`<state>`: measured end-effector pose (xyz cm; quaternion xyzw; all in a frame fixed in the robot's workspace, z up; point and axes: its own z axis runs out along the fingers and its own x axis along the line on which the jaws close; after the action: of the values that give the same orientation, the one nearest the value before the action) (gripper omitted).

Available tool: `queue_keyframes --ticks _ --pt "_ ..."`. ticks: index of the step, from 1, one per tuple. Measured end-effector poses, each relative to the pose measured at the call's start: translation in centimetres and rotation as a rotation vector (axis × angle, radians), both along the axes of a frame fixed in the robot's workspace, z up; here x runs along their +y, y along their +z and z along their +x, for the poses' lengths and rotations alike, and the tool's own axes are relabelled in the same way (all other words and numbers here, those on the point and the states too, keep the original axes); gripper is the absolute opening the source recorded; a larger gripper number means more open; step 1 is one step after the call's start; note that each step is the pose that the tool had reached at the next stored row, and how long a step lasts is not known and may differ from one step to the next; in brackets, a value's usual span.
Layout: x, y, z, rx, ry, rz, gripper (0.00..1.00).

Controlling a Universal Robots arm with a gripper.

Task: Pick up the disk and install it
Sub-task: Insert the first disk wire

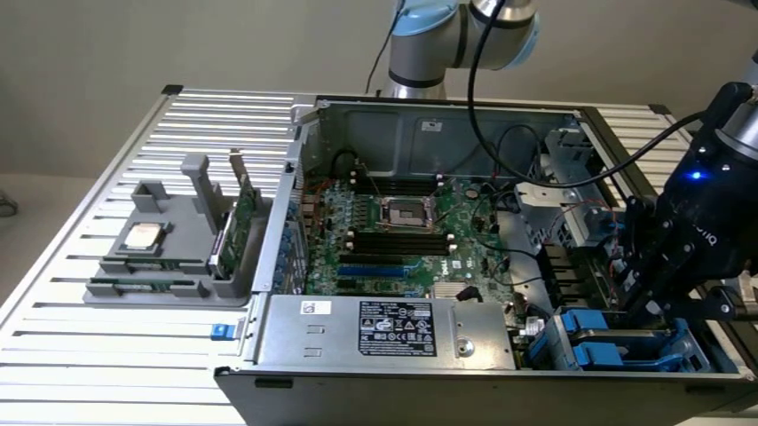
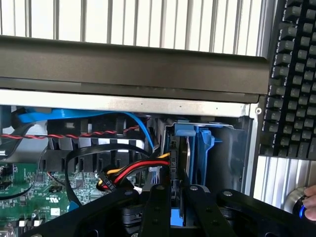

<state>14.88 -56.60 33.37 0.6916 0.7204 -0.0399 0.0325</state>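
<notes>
The disk [image 2: 176,160] stands on edge in the drive bay at the corner of the open computer case. I see its thin dark side with the blue carrier bracket [image 2: 200,148] beside it. My gripper [image 2: 175,197] reaches down into the bay, its black fingers [image 2: 157,207] shut on the disk's upper edge. In the exterior view my gripper [image 1: 645,302] hangs over the blue bay parts [image 1: 598,344] at the case's near corner, on the exterior view's right. The disk's label is hidden.
Red, yellow and black cables [image 2: 131,170] run right beside the bay, over the motherboard [image 1: 403,235]. The power supply [image 1: 391,328] lies along the case front. A grey holder [image 1: 166,257] with a chip and a green card stands at the exterior view's left. A keyboard [image 2: 294,79] and a fingertip [image 2: 311,205] are outside the case.
</notes>
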Motion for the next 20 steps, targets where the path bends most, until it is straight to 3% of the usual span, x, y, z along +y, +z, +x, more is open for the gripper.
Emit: queue_keyframes --ticks 20 --pt "-0.47 -0.08 0.01 0.0034 0.000 0.0022 0.17"
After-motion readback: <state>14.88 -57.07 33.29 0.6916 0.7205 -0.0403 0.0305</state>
